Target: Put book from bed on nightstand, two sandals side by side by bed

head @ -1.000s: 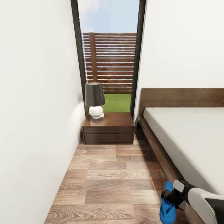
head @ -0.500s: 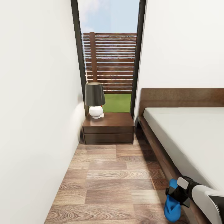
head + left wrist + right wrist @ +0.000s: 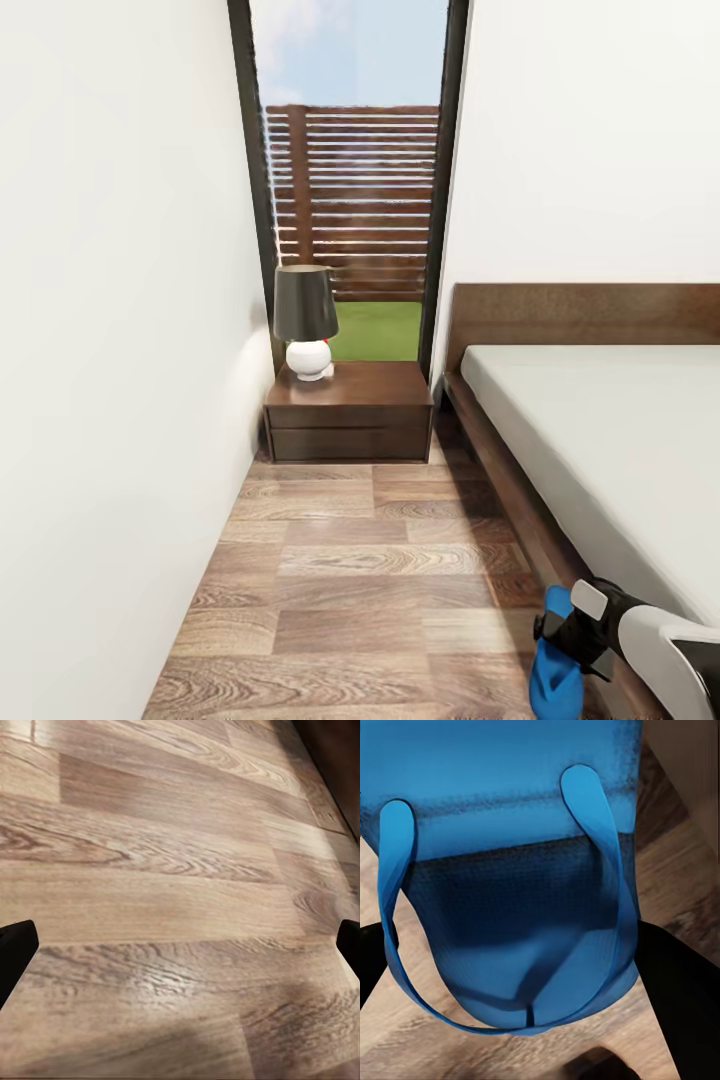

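Head view showed the right gripper point(image 3: 572, 640) clamped on a blue sandal point(image 3: 553, 672) low over the wooden floor point(image 3: 370, 590), just beside the bed point(image 3: 600, 440) frame. Ahead stood the nightstand point(image 3: 348, 412) (lamp point(image 3: 305, 320) on top). The left gripper point(image 3: 180, 945) hung wide open above bare boards.

Right gripper point(image 3: 572, 640): lowered and shifted right, nearer the bed frame point(image 3: 520, 520).
Sandal point(image 3: 553, 672): carried down with it.
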Robot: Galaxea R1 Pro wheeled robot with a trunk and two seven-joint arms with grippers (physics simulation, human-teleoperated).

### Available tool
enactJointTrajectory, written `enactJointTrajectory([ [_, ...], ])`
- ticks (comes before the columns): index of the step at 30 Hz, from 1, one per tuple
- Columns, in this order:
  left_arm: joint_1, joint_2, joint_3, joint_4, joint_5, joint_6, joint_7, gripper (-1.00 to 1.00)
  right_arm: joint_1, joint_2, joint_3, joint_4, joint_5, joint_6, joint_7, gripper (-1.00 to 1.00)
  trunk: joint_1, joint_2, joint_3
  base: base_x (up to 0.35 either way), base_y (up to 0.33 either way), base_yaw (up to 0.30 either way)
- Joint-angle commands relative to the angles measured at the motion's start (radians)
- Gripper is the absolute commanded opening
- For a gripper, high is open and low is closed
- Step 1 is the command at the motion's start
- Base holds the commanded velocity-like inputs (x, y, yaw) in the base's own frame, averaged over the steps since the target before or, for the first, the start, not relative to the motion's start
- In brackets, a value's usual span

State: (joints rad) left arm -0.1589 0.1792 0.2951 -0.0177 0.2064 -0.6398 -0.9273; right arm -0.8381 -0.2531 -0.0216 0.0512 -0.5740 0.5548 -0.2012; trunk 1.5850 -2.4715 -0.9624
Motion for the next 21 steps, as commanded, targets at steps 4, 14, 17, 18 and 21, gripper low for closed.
enactJointTrajectory([
  [4, -0.001, 0.000, -0.004, 0.002, 0.010, 0.001, -0.007, 1.00, -0.001, 0.001, -0.001, 0.001, -0.007, 0.000, -0.006, -1.00, 0.000, 0.000, -0.001, -0.119, 0.000, 0.000],
  [14, -0.001, 0.000, -0.004, 0.002, 0.010, 0.000, -0.007, 1.00, -0.001, 0.002, 0.002, 0.000, -0.007, 0.000, -0.005, -1.00, 0.000, 0.000, -0.001, -0.132, 0.000, 0.000],
  [17, -0.001, 0.000, -0.004, 0.002, 0.010, 0.001, -0.007, 1.00, -0.001, 0.005, 0.002, -0.001, -0.007, 0.000, -0.005, -1.00, 0.000, 0.000, -0.001, -0.116, 0.000, 0.000],
  [18, -0.001, 0.000, -0.004, 0.002, 0.010, 0.000, -0.007, 1.00, -0.001, 0.006, 0.002, -0.001, -0.007, 0.000, -0.004, -1.00, 0.000, 0.000, -0.001, -0.114, 0.000, 0.000],
  [21, -0.001, 0.000, -0.004, 0.001, 0.010, 0.001, -0.007, 1.00, -0.001, 0.008, 0.002, -0.001, -0.007, 0.000, -0.004, -1.00, 0.000, 0.000, -0.001, -0.113, 0.000, 0.000],
])
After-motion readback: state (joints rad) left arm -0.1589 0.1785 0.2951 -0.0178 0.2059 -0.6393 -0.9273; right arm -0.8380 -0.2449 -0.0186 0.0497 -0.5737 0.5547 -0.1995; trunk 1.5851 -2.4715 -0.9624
